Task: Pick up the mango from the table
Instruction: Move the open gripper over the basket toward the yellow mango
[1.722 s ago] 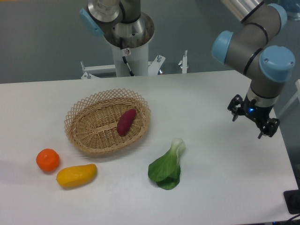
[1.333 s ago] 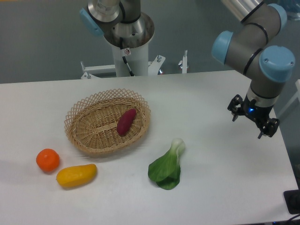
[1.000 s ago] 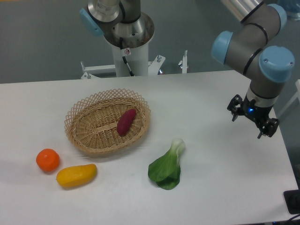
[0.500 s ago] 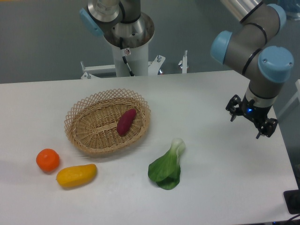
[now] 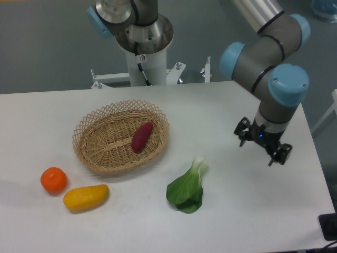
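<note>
Shifted leftward since before, the gripper (image 5: 261, 148) is seen spread open and empty over the white table (image 5: 237, 221) against a grey backdrop, a sweet potato (image 5: 141, 137) is held in the wicker basket (image 5: 87, 150), and the mango (image 5: 86, 197) is laid near the front-left edge, long axis roughly left-right.

The table (image 5: 221, 221) is big, white and flat. A woven basket (image 5: 121, 137) sits left of the middle. The orange (image 5: 53, 179) lies at about 8 o'clock from the basket. The mango (image 5: 86, 197) lies just beside the orange, at its 4 o'clock. A leafy green (image 5: 188, 187) lies at 4 o'clock from the basket.
</note>
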`<control>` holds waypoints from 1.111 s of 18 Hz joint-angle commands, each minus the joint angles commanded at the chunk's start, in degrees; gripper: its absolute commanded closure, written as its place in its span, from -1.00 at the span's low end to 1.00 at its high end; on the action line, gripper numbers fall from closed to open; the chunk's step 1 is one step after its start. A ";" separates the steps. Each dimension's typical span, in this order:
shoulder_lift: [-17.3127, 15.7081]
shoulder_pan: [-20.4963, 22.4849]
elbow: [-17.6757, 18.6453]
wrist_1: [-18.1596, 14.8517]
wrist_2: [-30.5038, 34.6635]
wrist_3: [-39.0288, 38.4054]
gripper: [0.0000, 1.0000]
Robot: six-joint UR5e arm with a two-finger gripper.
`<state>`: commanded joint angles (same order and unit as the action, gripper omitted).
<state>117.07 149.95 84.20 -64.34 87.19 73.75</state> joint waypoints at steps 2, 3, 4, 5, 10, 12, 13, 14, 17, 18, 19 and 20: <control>0.18 -0.79 -0.18 0.18 -2.28 -1.93 -1.00; 0.18 -1.23 -0.27 0.35 -3.42 -3.34 -1.00; 0.26 -1.93 -0.35 0.35 -4.74 -5.18 -1.00; 0.35 -2.72 -0.35 0.44 -6.14 -7.89 -1.00; 1.67 -8.17 -0.71 0.53 -8.44 -15.65 -1.00; 1.76 -10.28 -0.71 0.53 -8.53 -17.67 -1.00; 1.85 -11.42 -0.71 0.53 -8.53 -18.02 -1.00; 2.20 -12.48 -0.71 0.53 -8.53 -18.38 -1.00; 2.90 -16.17 -0.71 1.93 -8.53 -19.69 -1.00; 2.99 -17.40 -0.62 2.20 -8.53 -19.96 -1.00; 2.99 -18.28 -0.62 2.20 -8.62 -19.96 -1.00; 2.99 -19.33 -0.53 2.20 -8.70 -19.87 -1.00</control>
<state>120.06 130.62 83.67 -62.14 78.49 53.88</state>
